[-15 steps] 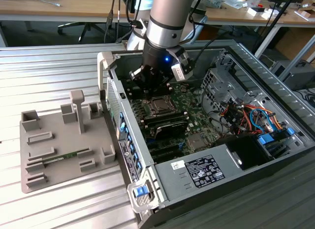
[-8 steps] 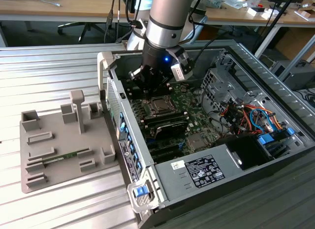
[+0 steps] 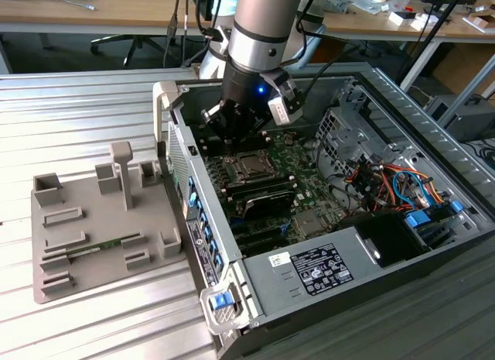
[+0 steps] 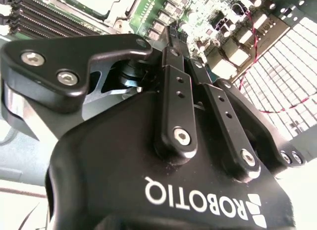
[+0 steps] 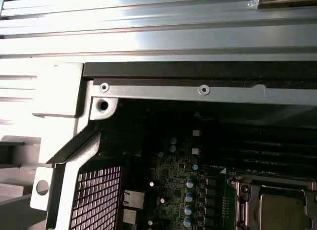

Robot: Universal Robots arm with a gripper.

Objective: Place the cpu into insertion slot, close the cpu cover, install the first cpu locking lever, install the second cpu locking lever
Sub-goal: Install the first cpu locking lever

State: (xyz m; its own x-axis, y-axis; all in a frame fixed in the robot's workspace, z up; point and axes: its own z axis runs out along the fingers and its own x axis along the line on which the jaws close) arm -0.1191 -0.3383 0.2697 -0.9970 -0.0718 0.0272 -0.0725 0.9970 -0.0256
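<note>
While the arm hangs inside the open computer case [image 3: 433, 244], the work stands as these lines give it.

Landmark: the insertion slot [image 3: 251, 166], a square socket with a thin metal rim on the green motherboard [image 3: 298, 191]; every place below is told from it.

Gripper: the gripper [image 3: 232, 137] hovers just above the slot, at the edge toward the case's back wall. In the second wrist view its black fingers [image 4: 174, 99] lie close side by side and seem closed, with nothing visible between them; the tips are hidden, so I cannot tell for certain.

Cpu: the cpu [image 3: 252, 166] appears to be seated in the slot, its silvery-grey top facing up; the first wrist view catches a corner of it [image 5: 283, 210].

Cpu cover: the cpu cover [image 5: 270, 188] appears to lie down around the chip as a thin metal frame. Whether it is latched cannot be told.

Locking levers: too small to make out beside the slot.

Memory slots: long black memory slots [image 3: 267, 196] run just beside the slot, on the side away from the gripper.

Handling, as a judgement: the chip is light, stiff and flat, with a smooth top that may slip; its contact side and the socket are fragile. It is best held by two opposite edges and kept level. The cover is thin springy metal, best pushed at its free edge.
</note>
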